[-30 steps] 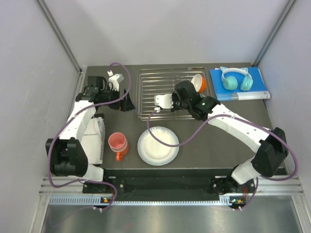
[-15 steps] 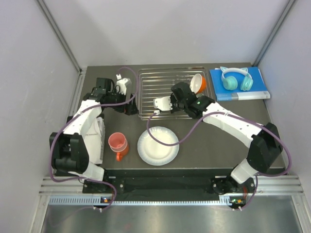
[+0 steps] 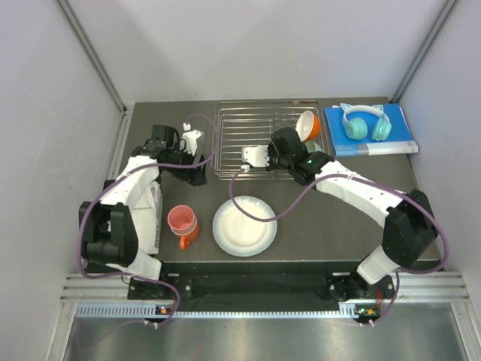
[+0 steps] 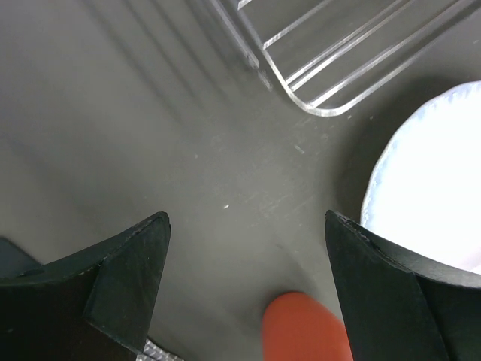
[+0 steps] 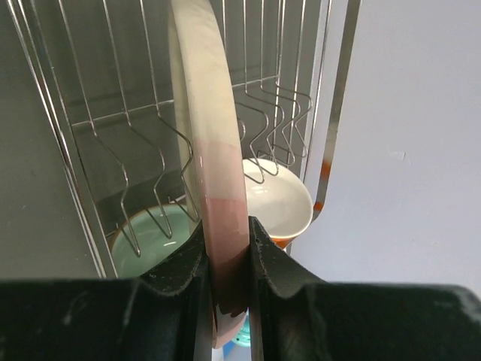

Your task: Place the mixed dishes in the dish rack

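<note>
My right gripper [image 5: 227, 229] is shut on the rim of the cream-and-pink plate [image 5: 197, 113], which stands on edge over the silver wire dish rack [image 5: 98, 113]. On its wires stand a mint-green bowl [image 5: 150, 229] and an orange bowl [image 5: 278, 204]. From above, the right gripper [image 3: 264, 158] hovers over the rack [image 3: 225, 139], and the orange bowl [image 3: 308, 126] leans at its far right corner. My left gripper [image 4: 246, 218] is open above bare table, between the rack corner [image 4: 316, 98], the white plate [image 4: 432, 188] and the orange mug [image 4: 304, 331]. The mug [image 3: 183, 224] and white plate [image 3: 244, 226] sit near the front.
A blue book [image 3: 394, 139] with teal cat-ear headphones [image 3: 364, 124] on it lies right of the rack. A white ribbed item [image 3: 152, 210] lies along the table's left edge under the left arm. Grey walls enclose the table on three sides.
My left gripper has swung from beside the rack's left side toward the front, nearer the mug. The right gripper still holds the plate and has shifted slightly over the rack.
</note>
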